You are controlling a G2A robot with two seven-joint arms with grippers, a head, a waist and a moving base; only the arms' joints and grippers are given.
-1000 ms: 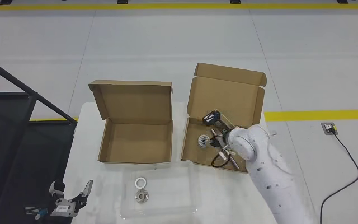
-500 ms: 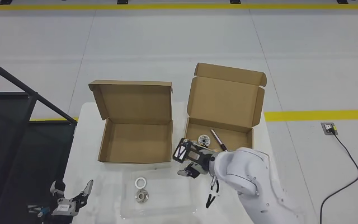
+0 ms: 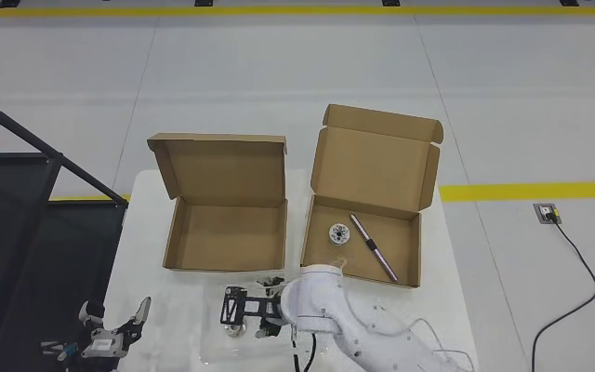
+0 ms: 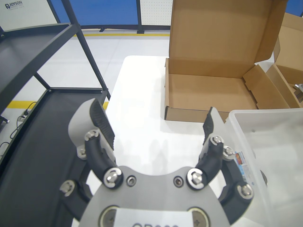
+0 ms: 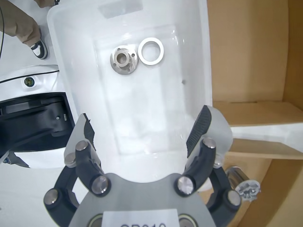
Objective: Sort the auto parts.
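A flanged metal hub [image 5: 123, 60] and a white ring [image 5: 151, 52] lie side by side in the clear plastic bin [image 5: 71, 48]. My right gripper [image 5: 145, 121] hangs open above the bin's near end, short of both parts, with nothing between its fingers. From the top, this gripper [image 3: 246, 312] is over the bin [image 3: 212, 346]. The right cardboard box [image 3: 400, 237] holds a toothed metal disc [image 3: 338, 233] and a thin metal rod [image 3: 373, 246]. My left gripper [image 4: 152, 109] stands open and empty near the table's front left corner [image 3: 116, 335].
An empty cardboard box [image 3: 226, 234] with its lid up stands at the back left, beside the right box. A black shelf cart [image 4: 35, 131] sits just off the table's left edge. White tabletop lies between the left gripper and the bin.
The right arm has swung left out of the right box to above the clear bin, uncovering the disc and rod. The left gripper has barely moved.
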